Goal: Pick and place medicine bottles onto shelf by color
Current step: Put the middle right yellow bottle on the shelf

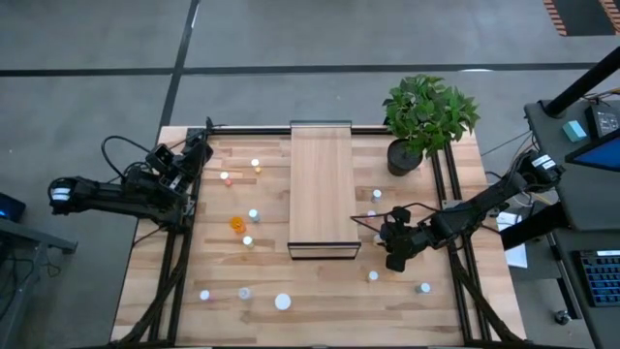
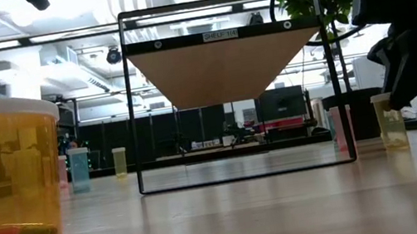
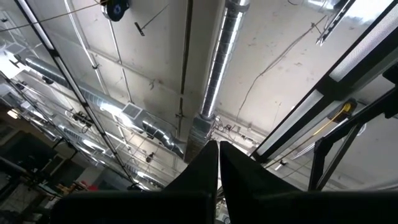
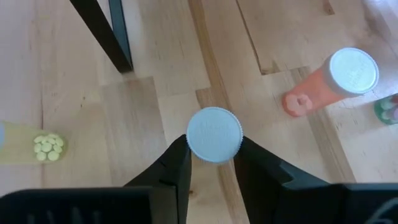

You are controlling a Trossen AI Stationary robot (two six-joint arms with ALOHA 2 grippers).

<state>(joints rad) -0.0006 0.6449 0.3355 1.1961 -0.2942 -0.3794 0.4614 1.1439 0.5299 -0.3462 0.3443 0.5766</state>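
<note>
**Right tool clamped on a white-capped bottle beside the shelf's front corner**

The right tool [image 4: 214, 163] sits just off the shelf's [image 1: 321, 174] front right corner, pointing down at a slant toward the surface [image 1: 320, 291]. Its two dark fingers [image 4: 171, 171] press against opposite sides of a bottle with a round white cap [image 4: 214, 134], so it is clamped on that bottle. In the right wrist view an orange bottle [image 4: 329, 84] stands near it on one side, a yellow bottle [image 4: 28, 149] full of small pills lies well apart on the other, and the shelf's dark frame leg [image 4: 106, 34] crosses the boards just beyond.

The shelf runs from the surface's far edge toward its middle. Left of it, several bottles are scattered, among them an orange one [image 1: 236, 224]; near the front edge sits a larger white-capped bottle [image 1: 282, 301]. Open boards lie between the shelf's front end and the front edge. A potted plant [image 1: 423, 121] fills the far right corner.

The left tool [image 3: 217, 180] waits at the surface's far left corner, aimed at the ceiling, its fingers pressed together.
</note>
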